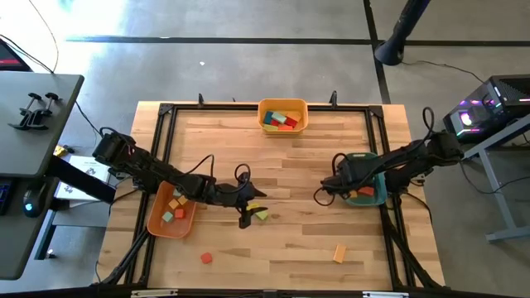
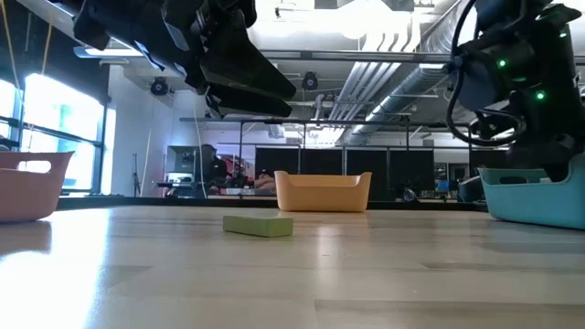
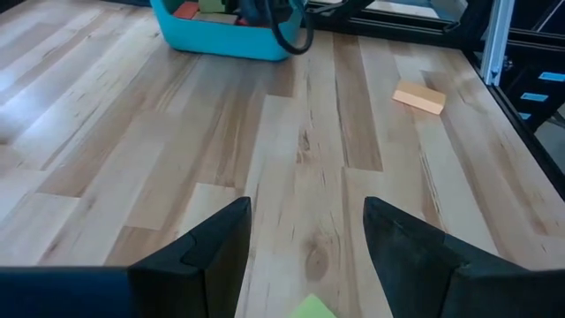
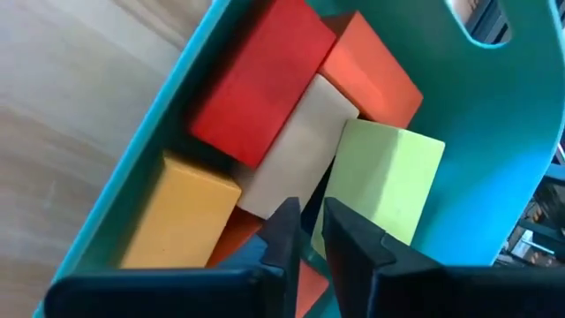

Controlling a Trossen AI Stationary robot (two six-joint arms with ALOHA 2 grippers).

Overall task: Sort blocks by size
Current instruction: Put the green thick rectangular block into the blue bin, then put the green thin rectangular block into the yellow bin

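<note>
A light green block (image 1: 262, 214) lies flat on the table near the middle, also seen in the low view (image 2: 259, 225). My left gripper (image 3: 305, 208) hangs open just above it, with the block's edge (image 3: 311, 307) showing below and between its fingers. My right gripper (image 4: 305, 225) is nearly shut and points down into the teal tray (image 4: 494, 132). That tray holds red (image 4: 256, 88), orange (image 4: 371, 75), beige (image 4: 296, 146), light green (image 4: 388, 181) and yellow (image 4: 181, 216) blocks. A red-orange block shows between the right fingers.
The orange tray (image 1: 157, 225) with several small blocks stands at the near left. The yellow tray (image 1: 282, 104) with blocks stands at the far edge. A red cube (image 1: 206, 258) and an orange bar (image 1: 339, 252) lie loose near the front edge. A black frame rims the table.
</note>
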